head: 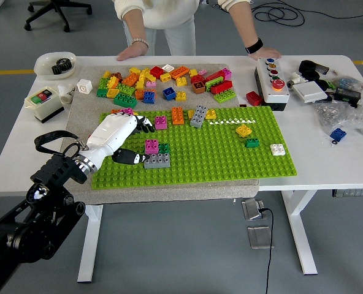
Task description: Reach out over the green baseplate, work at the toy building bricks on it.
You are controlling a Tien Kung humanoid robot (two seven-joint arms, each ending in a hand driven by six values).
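The left hand (117, 139) lies low over the left part of the baseplate (218, 160), palm down, dark fingertips (146, 127) spread loosely toward the far side and the thumb (130, 158) angled right; it holds nothing. The thumb tip sits just beside the grey brick (157, 160), which is pressed onto the studs with a magenta brick (151, 146) behind it, so the hand looks set to work at this small cluster. The right hand is not in view

The plate rests on a grey mat (83, 116) so it stays put under pushing. Loose bricks (163, 81) lie heaped on the mat beyond the plate's far edge, within a forward reach. Other bricks stand scattered on the plate: an orange brick (177, 115), a yellow brick (243, 130) and a white brick (278, 149) well to the right

The plate's middle and near-right are bare studs, giving open room to slide rightward. The plate's near edge lies close to the table (328, 165) edge, so little margin there. A person stands at the far side with a hand (131, 51) flat on the table, clear of the plate
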